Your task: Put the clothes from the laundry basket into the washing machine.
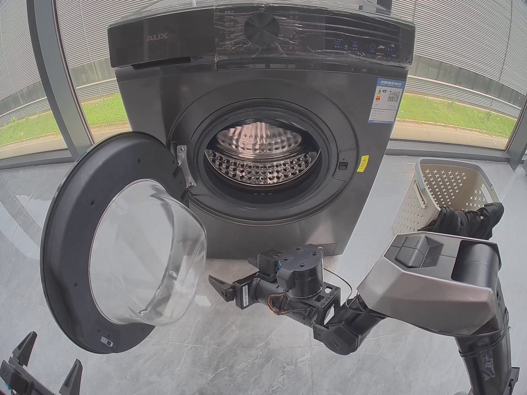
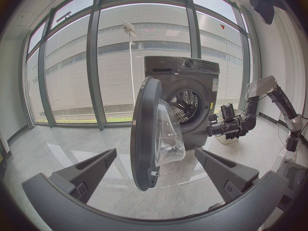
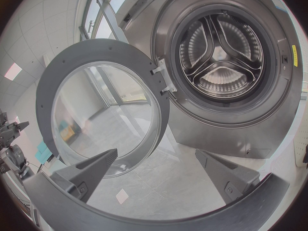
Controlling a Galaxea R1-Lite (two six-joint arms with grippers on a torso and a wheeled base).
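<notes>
Right end effector [image 3: 155, 151] sits low in front of the washing machine [image 1: 263, 138], below the drum opening, fingers spread wide, empty, touching nothing. Left end effector [image 2: 155, 149] is farther back from the machine, facing its swung-open door [image 1: 71, 237], also wide and empty. Dark clothes [image 1: 466, 220] hang over the rim of the laundry basket [image 1: 439, 185], on the floor just beside the machine, on the side away from the door.

Washing machine [image 1: 153, 100]: pale brand lettering [image 1: 156, 37] on the dark top panel, left of the dial [image 1: 262, 28]. Blue lit symbols [image 1: 363, 46] on the right part of that panel, too small to read. Colour-banded energy label [image 1: 386, 101] with a square code at the front's upper right, print illegible. Small yellow sticker [image 1: 363, 163] just right of the door opening, text unreadable.
</notes>
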